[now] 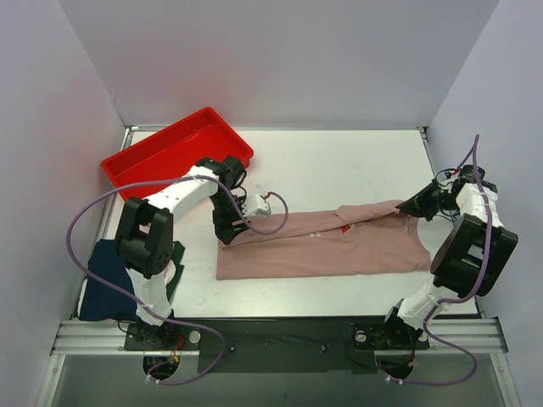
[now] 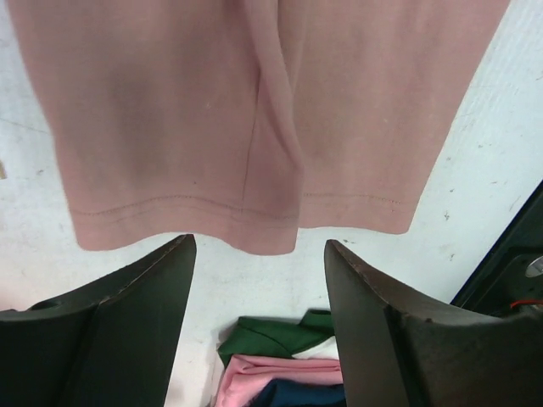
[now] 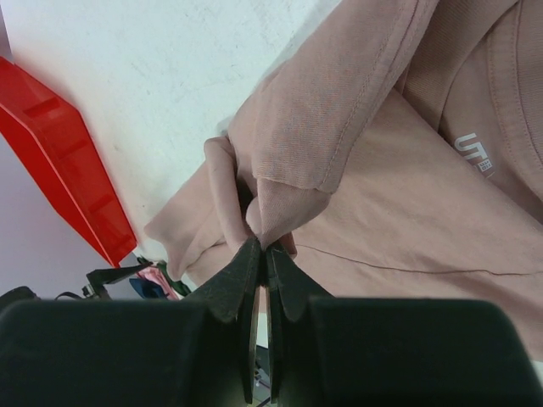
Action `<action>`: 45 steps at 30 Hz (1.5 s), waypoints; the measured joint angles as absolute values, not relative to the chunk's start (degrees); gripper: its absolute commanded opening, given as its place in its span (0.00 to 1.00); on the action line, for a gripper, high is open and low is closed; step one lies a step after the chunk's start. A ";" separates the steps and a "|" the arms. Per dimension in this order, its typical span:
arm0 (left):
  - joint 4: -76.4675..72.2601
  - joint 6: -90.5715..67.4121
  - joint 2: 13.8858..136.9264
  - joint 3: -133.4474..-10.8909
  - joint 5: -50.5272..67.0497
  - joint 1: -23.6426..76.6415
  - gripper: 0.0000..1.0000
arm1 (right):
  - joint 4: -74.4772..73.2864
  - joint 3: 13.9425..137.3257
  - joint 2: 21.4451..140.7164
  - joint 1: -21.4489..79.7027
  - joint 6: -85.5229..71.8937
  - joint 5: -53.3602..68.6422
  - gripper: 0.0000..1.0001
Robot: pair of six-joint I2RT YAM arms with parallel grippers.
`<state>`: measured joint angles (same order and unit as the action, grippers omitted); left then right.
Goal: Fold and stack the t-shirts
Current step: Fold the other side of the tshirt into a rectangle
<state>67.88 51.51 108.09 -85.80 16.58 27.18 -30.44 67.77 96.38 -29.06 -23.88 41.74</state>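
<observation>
**Top external view.** A dusty-pink short-sleeved cloth t-shirt (image 1: 339, 250) is laid across the middle of the white table (image 1: 339, 161), with its hem toward 9 o'clock and its collar toward 3 o'clock. Its far long edge is already turned inward. A navy blue folded cloth t-shirt (image 1: 106, 284) is seen at 8 o'clock by the near-left table edge, well apart from the pink one. A red rectangular plastic tray (image 1: 174, 153) is set at 11 o'clock. Bare table is left toward 12 o'clock and along 6 o'clock, so folding room is judged ample. The side walls close in at 3 and 9 o'clock.

**Left wrist view.** The left gripper (image 2: 259, 244) is shown spread wide, with nothing between its fingers. The stitched hem lies just beyond the tips, at 12 o'clock.

**Right wrist view.** The right gripper (image 3: 259, 248) is pressed together on a bunched fold of pink cloth near the shoulder. The cloth is judged light, limp and prone to sagging. It is best taken at the hem and seam edges, with both ends lifted together.
</observation>
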 measured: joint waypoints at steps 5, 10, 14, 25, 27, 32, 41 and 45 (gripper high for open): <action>65.41 51.48 108.12 -80.95 15.53 28.84 0.72 | -30.50 67.77 96.40 -29.06 -23.88 41.34 0.00; 62.85 51.00 108.12 -78.91 15.59 29.21 0.60 | -30.52 67.77 96.51 -29.06 -23.86 41.25 0.00; 59.48 48.69 108.25 -78.43 15.33 29.30 0.25 | -30.55 67.77 97.27 -29.06 -23.81 41.10 0.00; 58.39 46.65 108.29 -79.22 14.87 29.12 0.00 | -30.68 67.77 97.51 -29.06 -23.68 40.77 0.00; 58.13 46.46 108.29 -79.22 14.22 29.06 0.00 | -30.70 67.79 97.54 -29.06 -23.70 40.77 0.00; 54.04 43.88 108.38 -80.79 9.10 28.01 0.00 | -31.35 70.67 100.01 -29.06 -24.03 41.58 0.00; 46.33 42.22 108.55 -89.73 3.86 26.09 0.00 | -31.35 76.36 105.38 -29.04 -25.02 42.39 0.00; 47.09 42.48 108.57 -85.17 4.97 26.15 0.00 | -31.42 75.83 107.53 -28.82 -24.99 41.74 0.00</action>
<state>47.09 42.48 108.57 -85.17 4.97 26.15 -31.42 75.83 107.53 -28.82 -24.99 41.74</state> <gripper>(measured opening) 0.022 0.007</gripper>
